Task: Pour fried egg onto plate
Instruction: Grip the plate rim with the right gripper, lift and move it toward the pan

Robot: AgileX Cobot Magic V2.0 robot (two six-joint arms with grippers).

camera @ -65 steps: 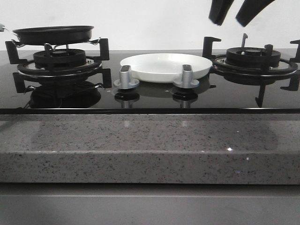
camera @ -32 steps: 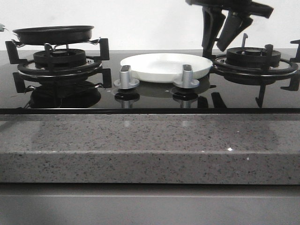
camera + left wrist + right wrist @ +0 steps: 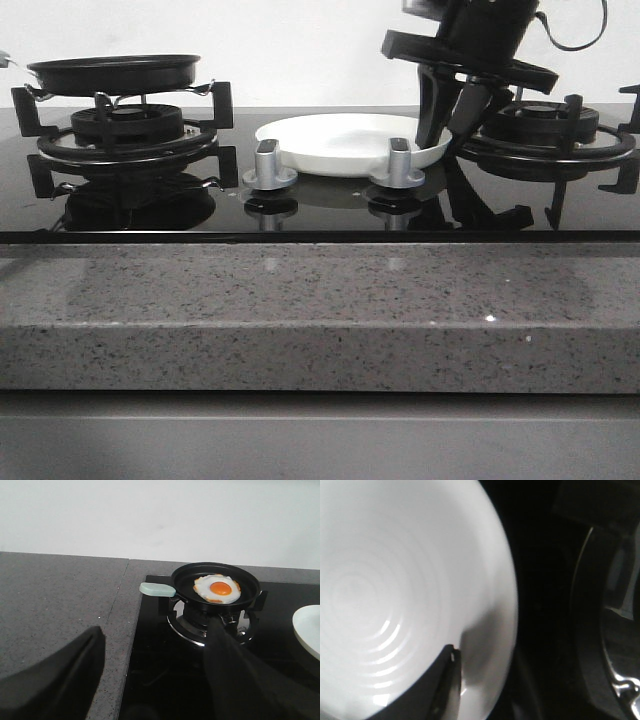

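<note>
Fingers of our right gripper (image 3: pixel 447 135) stand apart, straddling the near-right rim of the white plate (image 3: pixel 340 140). Our left gripper (image 3: pixel 155 680) hangs open, the fried egg (image 3: pixel 218 588) ahead in the black pan (image 3: pixel 187 577), its pale handle (image 3: pixel 157 589) pointing outward.

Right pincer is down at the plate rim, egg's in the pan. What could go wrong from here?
1. The right pincer straddles the plate's right rim, beside the right burner grate; a misjudged close could nudge or tip the plate.
2. The fried egg sits in the frying pan, raised on the left grate; pouring across the gap could drop it on the glass.
</note>
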